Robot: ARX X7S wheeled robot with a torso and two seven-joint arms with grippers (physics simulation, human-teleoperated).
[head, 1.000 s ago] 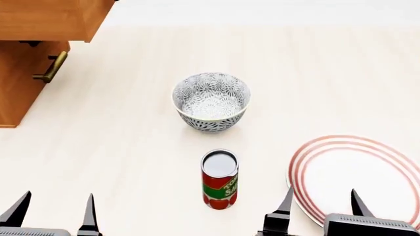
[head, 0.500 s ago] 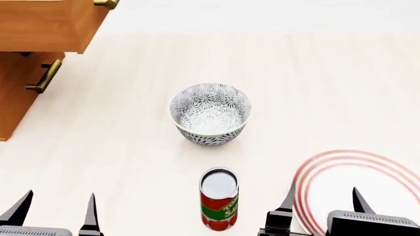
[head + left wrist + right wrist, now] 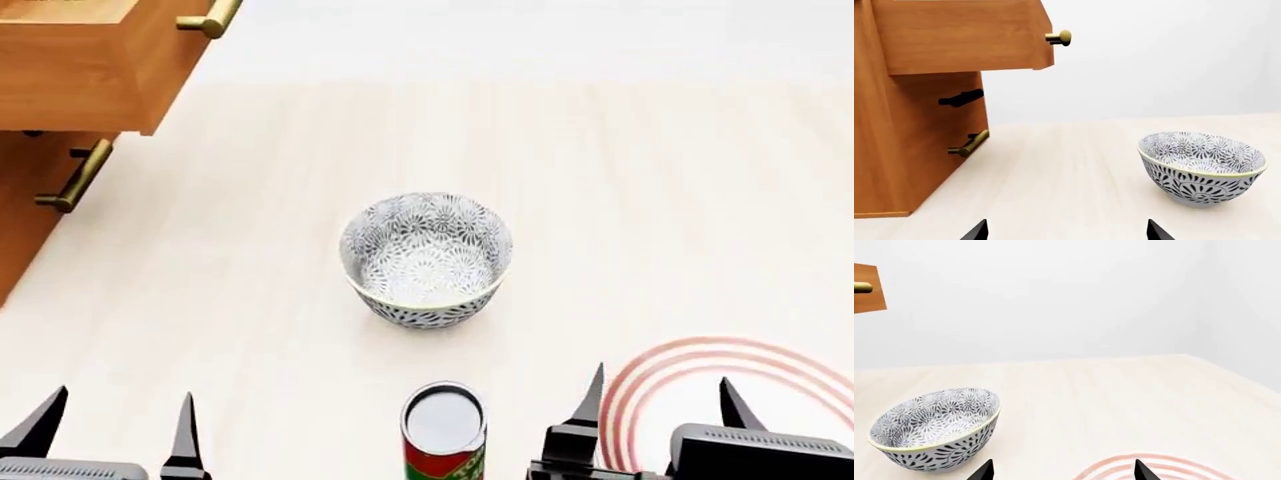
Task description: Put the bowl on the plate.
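Note:
The bowl, white with a dense grey-black floral pattern, stands upright in the middle of the table. It also shows in the left wrist view and the right wrist view. The plate, white with red rings, lies at the near right, partly cut off by the frame edge, and its far rim shows under the right fingertips. My left gripper is open at the near left, well short of the bowl. Over the plate's near-left rim my right gripper is open and holds nothing.
A red tomato-sauce can stands upright between the grippers, just in front of the bowl. A wooden cabinet with brass handles and a pulled-out top drawer occupies the far left. A pale wall rises behind the table.
The view has shifted: the bowl, can and plate all sit lower in the head view than before, and the cabinet has slid left. Both grippers stay open in the same place.

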